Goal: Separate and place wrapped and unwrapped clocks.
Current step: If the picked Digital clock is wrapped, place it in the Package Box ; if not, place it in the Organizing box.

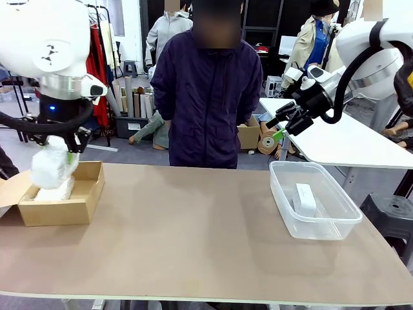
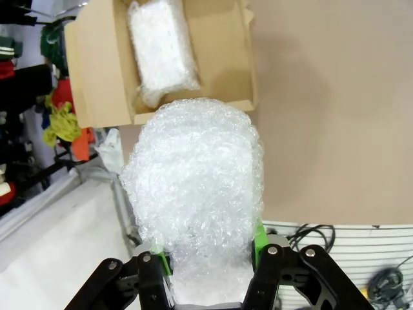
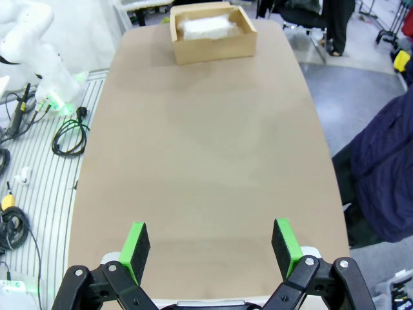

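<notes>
My left gripper [image 1: 64,155] is shut on a clock in crinkly bubble wrap [image 2: 197,194], held just above the near edge of the cardboard box [image 1: 90,197] at the table's left. Another wrapped clock [image 2: 161,48] lies inside that box. The bare white clock [image 1: 304,199] rests in the clear plastic tub [image 1: 335,226] on the right. High above the tub's far side hangs my right gripper [image 1: 282,126], open and holding nothing; in its own view its green pads [image 3: 134,248] stand wide apart over the bare tabletop.
A person in a dark jacket [image 1: 206,90] stands at the far edge, hands out of sight. The brown tabletop [image 1: 193,239] between box and tub is bare. A white table [image 1: 348,139] stands behind on the right. Cables [image 3: 71,135] lie on the slatted platform beside the table.
</notes>
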`<act>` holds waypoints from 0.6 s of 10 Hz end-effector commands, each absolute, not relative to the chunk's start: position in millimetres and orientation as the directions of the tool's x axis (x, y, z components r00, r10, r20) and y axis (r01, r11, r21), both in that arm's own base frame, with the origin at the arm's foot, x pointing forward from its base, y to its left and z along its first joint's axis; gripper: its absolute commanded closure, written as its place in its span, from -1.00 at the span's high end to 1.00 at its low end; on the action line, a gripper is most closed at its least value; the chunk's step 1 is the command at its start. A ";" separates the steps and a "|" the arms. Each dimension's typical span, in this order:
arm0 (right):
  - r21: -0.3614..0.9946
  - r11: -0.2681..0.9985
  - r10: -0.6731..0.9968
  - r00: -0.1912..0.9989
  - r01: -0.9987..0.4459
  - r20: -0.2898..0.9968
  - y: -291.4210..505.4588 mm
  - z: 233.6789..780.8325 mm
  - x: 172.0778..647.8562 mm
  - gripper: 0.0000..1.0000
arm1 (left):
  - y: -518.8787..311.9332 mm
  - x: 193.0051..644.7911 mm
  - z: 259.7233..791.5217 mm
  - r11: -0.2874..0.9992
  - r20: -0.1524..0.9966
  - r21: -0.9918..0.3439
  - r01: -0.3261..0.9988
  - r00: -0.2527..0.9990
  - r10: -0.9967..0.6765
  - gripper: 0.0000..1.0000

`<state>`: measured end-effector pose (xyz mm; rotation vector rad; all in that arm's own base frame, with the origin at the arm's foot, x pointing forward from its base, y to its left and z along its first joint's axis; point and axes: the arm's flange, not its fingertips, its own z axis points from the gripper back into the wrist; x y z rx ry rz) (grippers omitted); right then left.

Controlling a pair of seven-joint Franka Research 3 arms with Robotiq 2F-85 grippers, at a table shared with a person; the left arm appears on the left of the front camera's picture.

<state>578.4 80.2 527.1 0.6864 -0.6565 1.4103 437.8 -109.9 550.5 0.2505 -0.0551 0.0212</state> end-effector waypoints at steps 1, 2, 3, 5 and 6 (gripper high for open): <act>0.035 0.038 0.651 0.052 -0.999 0.758 80.3 529.0 576.9 1.00 | -110.8 475.6 550.7 0.980 0.059 0.184 -0.081 0.996 0.071 -1.00; 0.035 0.038 0.651 0.052 -0.999 0.758 80.3 529.0 576.9 1.00 | -106.4 493.5 540.8 0.982 0.076 0.169 -0.080 0.995 0.068 -1.00; 0.035 0.038 0.651 0.052 -0.999 0.758 80.3 529.0 576.9 1.00 | -101.8 510.3 532.0 0.986 0.086 0.159 -0.053 0.995 0.040 -1.00; 0.035 0.038 0.651 0.052 -0.999 0.758 80.3 529.0 576.9 1.00 | -88.9 541.2 514.5 0.987 0.101 0.145 -0.075 0.993 0.060 -1.00; 0.035 0.038 0.651 0.052 -0.999 0.758 80.3 529.0 576.9 1.00 | -81.2 551.5 505.9 0.989 0.123 0.137 -0.059 0.991 0.042 -1.00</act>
